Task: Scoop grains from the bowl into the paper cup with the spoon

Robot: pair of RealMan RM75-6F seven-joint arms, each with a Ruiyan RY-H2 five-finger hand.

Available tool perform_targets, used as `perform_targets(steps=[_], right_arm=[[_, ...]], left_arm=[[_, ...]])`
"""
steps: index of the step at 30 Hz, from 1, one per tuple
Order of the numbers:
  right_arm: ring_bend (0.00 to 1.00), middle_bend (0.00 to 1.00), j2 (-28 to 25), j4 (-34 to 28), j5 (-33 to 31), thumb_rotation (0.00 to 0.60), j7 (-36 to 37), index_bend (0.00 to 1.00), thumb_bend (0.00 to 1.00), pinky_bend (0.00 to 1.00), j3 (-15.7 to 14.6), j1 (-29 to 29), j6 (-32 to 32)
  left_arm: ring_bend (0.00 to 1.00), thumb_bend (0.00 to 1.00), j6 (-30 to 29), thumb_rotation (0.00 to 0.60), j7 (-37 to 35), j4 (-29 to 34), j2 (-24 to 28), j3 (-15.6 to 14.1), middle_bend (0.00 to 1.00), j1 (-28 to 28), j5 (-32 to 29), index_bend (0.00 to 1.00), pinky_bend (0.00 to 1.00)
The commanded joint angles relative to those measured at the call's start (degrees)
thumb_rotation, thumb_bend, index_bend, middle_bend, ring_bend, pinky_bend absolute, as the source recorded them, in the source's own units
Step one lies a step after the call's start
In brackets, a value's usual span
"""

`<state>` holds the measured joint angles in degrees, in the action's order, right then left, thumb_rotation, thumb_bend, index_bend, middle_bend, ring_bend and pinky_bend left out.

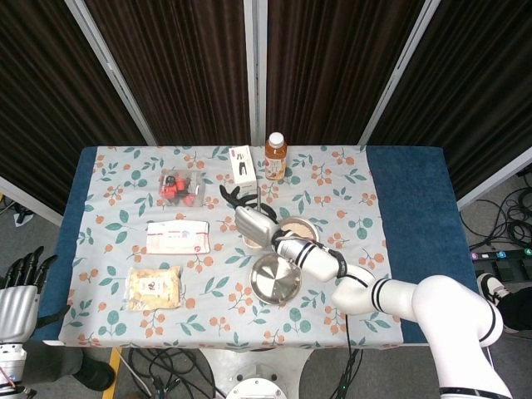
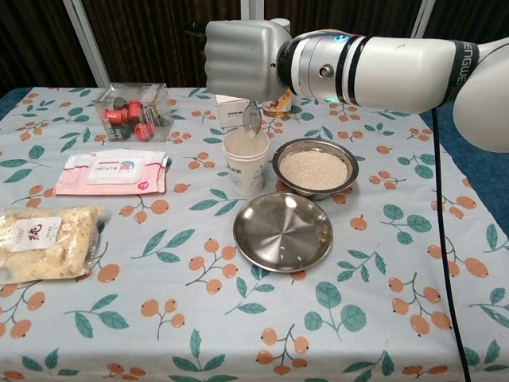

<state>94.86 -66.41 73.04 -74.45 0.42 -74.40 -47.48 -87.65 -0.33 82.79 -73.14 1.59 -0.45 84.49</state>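
My right hand [image 2: 245,58] [image 1: 253,221] hovers over the white paper cup [image 2: 246,162], gripping a metal spoon [image 2: 251,118] that hangs tipped down with its bowl at the cup's mouth. To the right of the cup sits a steel bowl [image 2: 315,167] [image 1: 296,229] filled with pale grains. In the head view the hand covers most of the cup. My left hand [image 1: 18,293] hangs open beyond the table's left edge, far from everything.
An empty steel plate [image 2: 283,231] lies in front of cup and bowl. Behind stand a tea bottle [image 1: 275,156] and a small white box [image 1: 242,165]. A clear box of red items [image 2: 130,110], a wipes pack [image 2: 113,171] and a food bag [image 2: 44,242] occupy the left.
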Motion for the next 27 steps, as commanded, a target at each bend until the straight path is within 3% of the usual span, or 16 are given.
perform_targets(steps=[1, 18, 27], right_arm=[[0.25, 0.50, 0.12, 0.26, 1.04, 0.600, -0.83, 0.62, 0.33, 0.00, -0.26, -0.29, 0.32], [0.25, 0.51, 1.28, -1.62, 0.83, 0.600, -3.99, 0.63, 0.33, 0.00, 2.19, 1.43, -1.25], [0.25, 0.51, 0.49, -7.15, -2.48, 0.600, 0.19, 0.63, 0.33, 0.00, 4.32, 6.92, -7.52]], left_arm=[[0.06, 0.06, -0.07, 0.600, 0.01, -0.04, -0.02, 0.01, 0.11, 0.06, -0.02, 0.19, 0.09], [0.06, 0.06, -0.44, 0.600, -0.67, -0.56, -0.36, -0.05, 0.11, 0.49, 0.06, 0.19, 0.09], [0.06, 0.06, -0.89, 0.600, -0.53, -0.19, -0.11, -0.03, 0.11, 0.45, 0.73, 0.19, 0.09]])
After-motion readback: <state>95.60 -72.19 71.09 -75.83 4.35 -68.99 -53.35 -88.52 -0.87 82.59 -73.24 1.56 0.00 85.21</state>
